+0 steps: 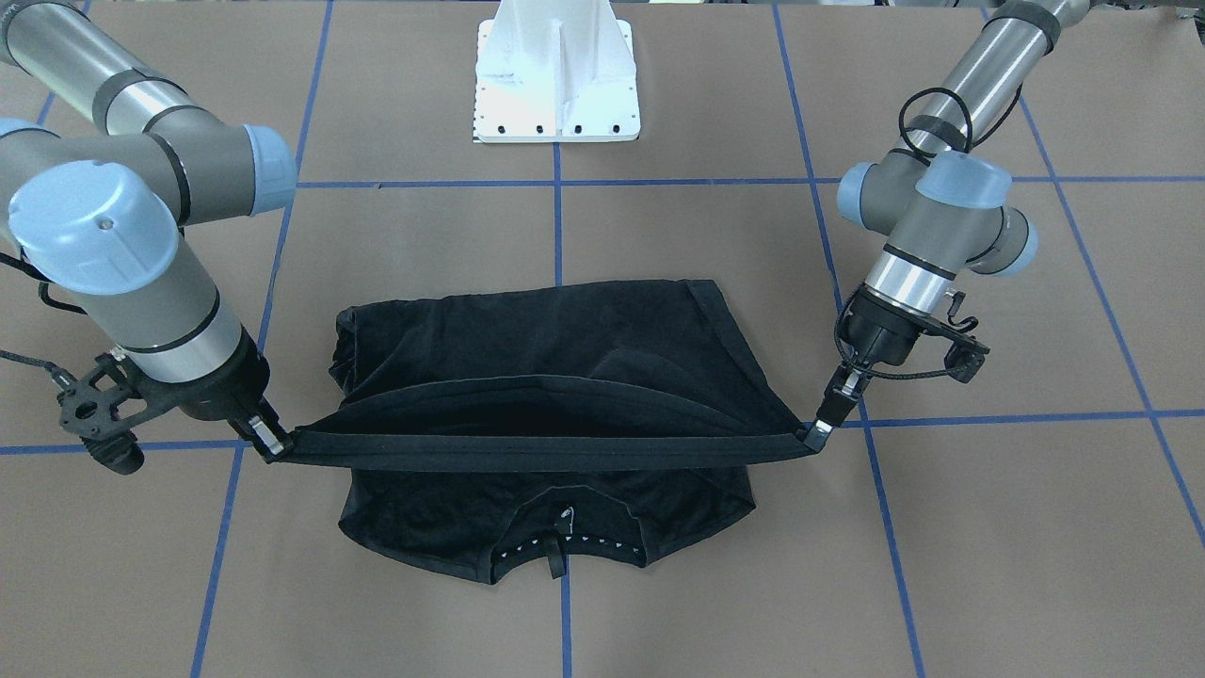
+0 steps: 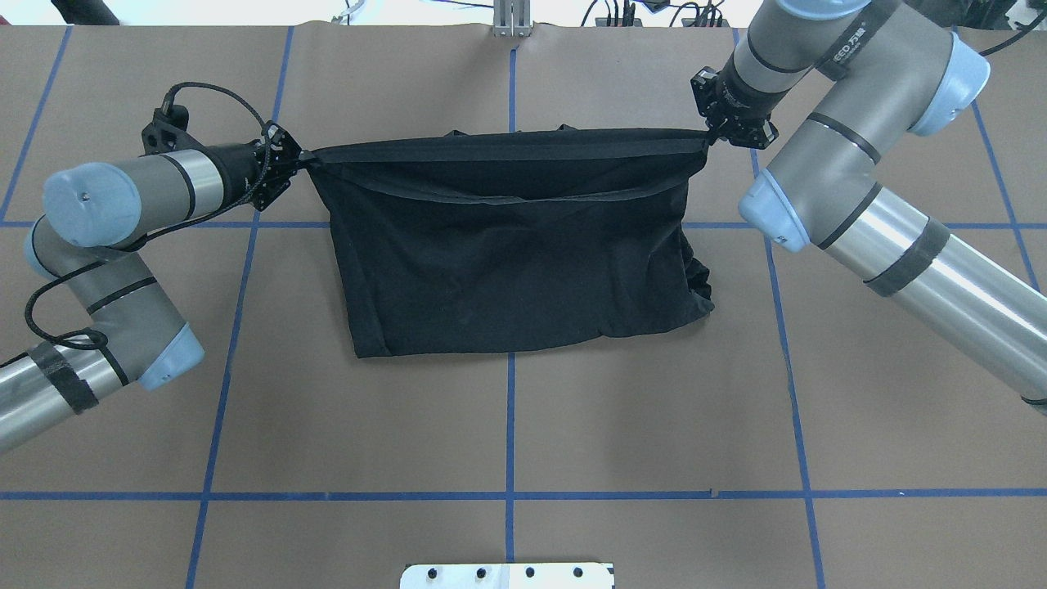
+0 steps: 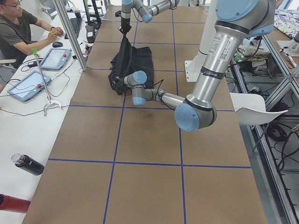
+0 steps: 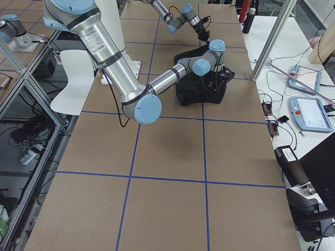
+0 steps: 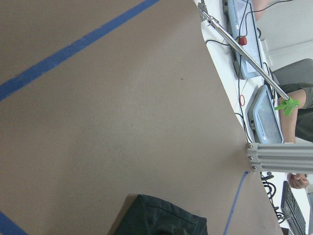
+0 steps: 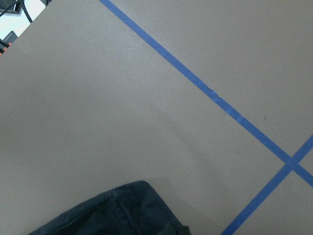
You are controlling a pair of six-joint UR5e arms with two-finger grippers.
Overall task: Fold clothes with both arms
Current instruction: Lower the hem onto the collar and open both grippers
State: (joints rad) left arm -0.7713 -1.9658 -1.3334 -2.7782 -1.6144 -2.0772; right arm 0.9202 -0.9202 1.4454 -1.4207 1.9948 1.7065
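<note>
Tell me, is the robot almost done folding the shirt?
Maybe halfway. Done: no sleeves stick out of the T-shirt. In hand: left gripper and right gripper hold its hem stretched above the table. Left: lay it down flat, let go.

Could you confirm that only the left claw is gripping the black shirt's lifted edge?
Not quite: both claws grip it. The front-facing view shows the left claw and the right claw each pinching one end of the shirt's lifted edge.

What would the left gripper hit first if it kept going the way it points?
The left gripper has its jaws shut on the shirt hem, so that comes first. Beyond it, angled down and inward, it would probably reach the table; depth is unclear.
</note>
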